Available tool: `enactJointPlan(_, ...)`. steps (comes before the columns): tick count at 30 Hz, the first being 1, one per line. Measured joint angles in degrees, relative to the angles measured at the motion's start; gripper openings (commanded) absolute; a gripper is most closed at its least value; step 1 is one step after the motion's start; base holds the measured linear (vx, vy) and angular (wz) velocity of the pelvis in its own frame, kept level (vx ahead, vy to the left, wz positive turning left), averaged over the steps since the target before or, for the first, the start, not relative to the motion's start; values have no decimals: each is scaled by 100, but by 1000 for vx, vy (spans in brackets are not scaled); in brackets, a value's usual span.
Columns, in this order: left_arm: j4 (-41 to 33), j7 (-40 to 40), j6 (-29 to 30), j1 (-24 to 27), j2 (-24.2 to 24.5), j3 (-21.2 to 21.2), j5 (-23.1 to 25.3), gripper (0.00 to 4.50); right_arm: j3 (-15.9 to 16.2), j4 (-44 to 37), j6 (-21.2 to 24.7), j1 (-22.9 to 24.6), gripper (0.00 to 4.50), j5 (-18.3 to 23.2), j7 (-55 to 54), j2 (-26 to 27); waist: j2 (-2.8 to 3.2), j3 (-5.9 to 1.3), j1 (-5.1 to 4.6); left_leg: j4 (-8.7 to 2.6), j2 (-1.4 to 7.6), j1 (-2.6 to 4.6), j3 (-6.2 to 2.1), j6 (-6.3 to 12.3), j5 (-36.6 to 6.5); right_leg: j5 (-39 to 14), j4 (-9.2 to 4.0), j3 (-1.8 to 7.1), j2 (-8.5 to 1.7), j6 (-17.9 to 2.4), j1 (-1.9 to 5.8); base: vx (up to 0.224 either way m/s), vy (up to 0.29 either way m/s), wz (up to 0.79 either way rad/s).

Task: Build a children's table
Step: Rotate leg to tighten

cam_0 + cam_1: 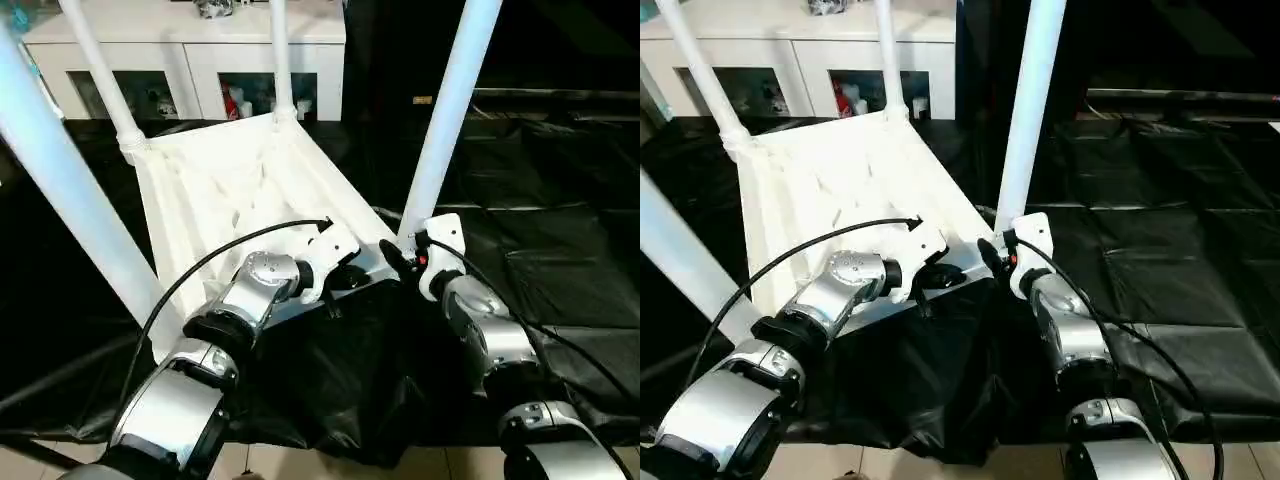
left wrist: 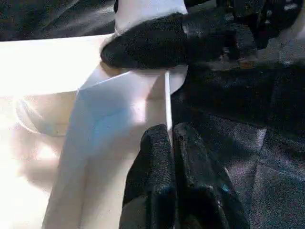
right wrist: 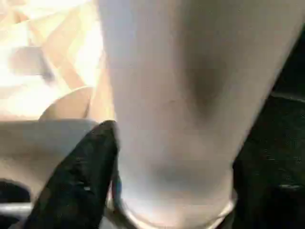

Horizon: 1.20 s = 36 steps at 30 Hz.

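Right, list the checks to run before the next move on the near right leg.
1. Right claw shut on the leg: ok.
2. Left claw pinching the tabletop rim: ok.
3. Leg fully down in its socket: cannot tell.
4. Leg upright: ok.
5. Other three legs standing in their corners: ok.

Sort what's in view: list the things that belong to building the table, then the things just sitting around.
Belongs to the job:
- upturned tabletop
- four legs standing in its corners, such as the near right leg
- left gripper at the tabletop's edge
- right gripper around the near right leg's base

Just there:
- white cabinet
- black sheet
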Motion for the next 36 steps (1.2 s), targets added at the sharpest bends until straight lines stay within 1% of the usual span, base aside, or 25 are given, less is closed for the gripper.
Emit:
enactJointPlan(1, 0, -76, -26, 0, 29, 1, -3, 0, 1, -12, -39, 26, 364, 15, 207, -59, -4, 2, -6, -2, 0, -2, 0, 0, 0, 0, -1, 0, 0, 0, -1, 0, 0, 0)
enactJointPlan(2, -1, -136, -47, 4, 41, 2, -6, 0, 2, -43, -55, 56, 389, 24, 350, -111, -4, 2, -4, -2, 0, -3, 0, 1, -1, 0, -2, -1, 0, 0, -1, 0, 0, 0)
enactJointPlan(10, -262, -1088, -303, 227, 467, 16, -129, 0, 350, -385, -64, 279, 389, 272, 2329, -864, 1, 5, 2, 0, 6, -13, 0, 3, 0, 1, -1, -3, 5, -3, -9, 0, 0, 0)
enactJointPlan(13, -353, -1572, -386, 306, 645, 4, -219, 0, 432, -554, -8, 331, 389, 368, 3020, -1091, 4, 8, 36, -2, 6, -19, 0, 4, 0, 1, -1, -3, 5, -2, -16, 0, 0, 0)
enactJointPlan(16, -544, -2132, -391, 425, 826, -17, -307, 0, 617, -764, 82, 367, 389, 519, 3787, -1392, 2, 9, 77, -2, 7, -28, 0, 14, 3, -1, -1, -4, 5, -1, -22, 0, 0, 0)
enactJointPlan(20, -779, -2608, -298, 552, 1032, -81, -434, 0, 758, -785, 67, 376, 389, 540, 4283, -1474, 1, 9, 97, 5, 6, -43, 0, 26, -3, -4, -1, -4, 3, -3, -33, 0, 0, 0)
enactJointPlan(21, -808, -2684, -288, 564, 1070, -82, -439, 0, 769, -781, 54, 376, 373, 539, 4325, -1496, 0, 10, 101, 7, 6, -49, 0, 26, -3, -4, -1, -4, 3, -4, -38, 0, 0, 0)
enactJointPlan(24, -880, -2797, -288, 601, 1138, -84, -440, 0, 787, -779, 30, 375, 373, 539, 4425, -1528, -6, 14, 101, 12, 6, -56, 1, 28, -4, -4, -1, -4, 2, -4, -42, 0, 0, 0)
enactJointPlan(25, -881, -2797, -288, 601, 1144, -84, -440, 0, 793, -779, 28, 375, 345, 538, 4428, -1528, -7, 14, 101, 12, 6, -56, 1, 28, -5, -4, -1, -4, 2, -4, -42, 0, 0, 0)
enactJointPlan(29, -895, -2804, -271, 606, 1174, -83, -440, 0, 813, -779, 21, 375, 330, 540, 4516, -1528, -8, 15, 101, 12, 6, -56, 1, 29, -5, -4, -1, -4, 2, -4, -43, 0, 0, 0)
enactJointPlan(30, -923, -2806, -253, 617, 1186, -83, -442, 0, 812, -779, 21, 374, 304, 543, 4529, -1526, -8, 15, 101, 12, 6, -56, 1, 29, -5, -4, -1, -5, 2, -4, -43, 0, 0, 0)
enactJointPlan(31, -955, -2807, -235, 634, 1194, -83, -449, 0, 813, -779, 21, 374, 295, 549, 4539, -1525, -8, 15, 100, 12, 6, -56, 1, 29, -5, -4, -1, -5, 2, -4, -43, 0, 0, 0)
enactJointPlan(33, -974, -2813, -217, 641, 1197, -84, -459, 0, 812, -779, 21, 374, 292, 558, 4545, -1523, -8, 15, 99, 12, 6, -57, 1, 29, -5, -4, -1, -5, 2, -4, -44, 0, 0, 0)
enactJointPlan(36, -984, -2809, -209, 649, 1180, -84, -461, 0, 811, -779, 21, 378, 274, 561, 4541, -1512, -8, 15, 95, 12, 7, -57, 1, 30, -5, -4, -1, -5, 2, -4, -45, 0, 0, 0)
